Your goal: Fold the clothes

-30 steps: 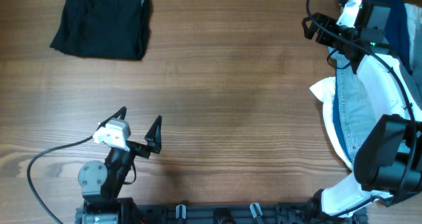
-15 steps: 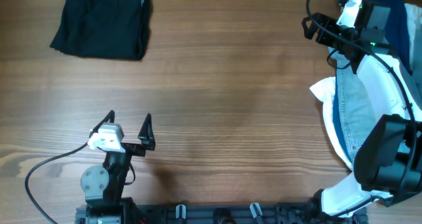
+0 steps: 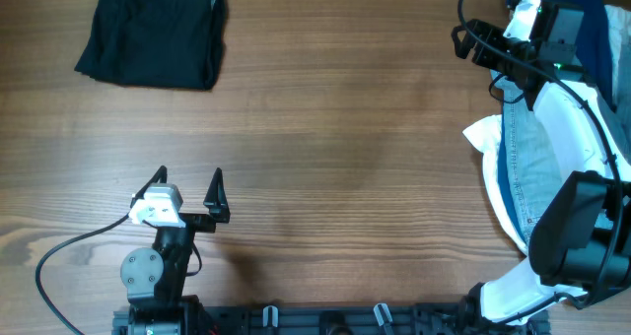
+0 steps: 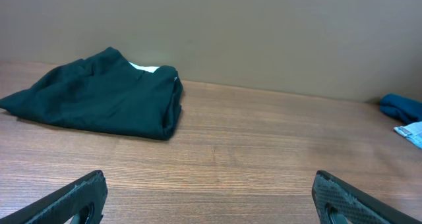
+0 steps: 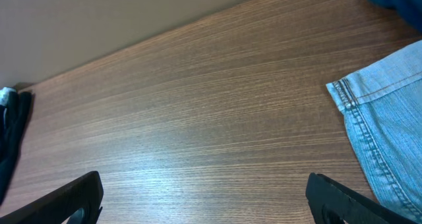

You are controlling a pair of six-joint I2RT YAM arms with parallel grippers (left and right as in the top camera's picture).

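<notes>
The table carries the black shorts at its far left corner, lying in a flat bundle. Expect light, limp fabric; pinch the waistband or a doubled edge. Left gripper and right gripper: jaws wide apart, empty.

One pair of shorts is counted at eleven o'clock. One denim garment at three and one blue cloth at two are counted. Two tools are counted, left tool and right tool, over one worktop.
</notes>
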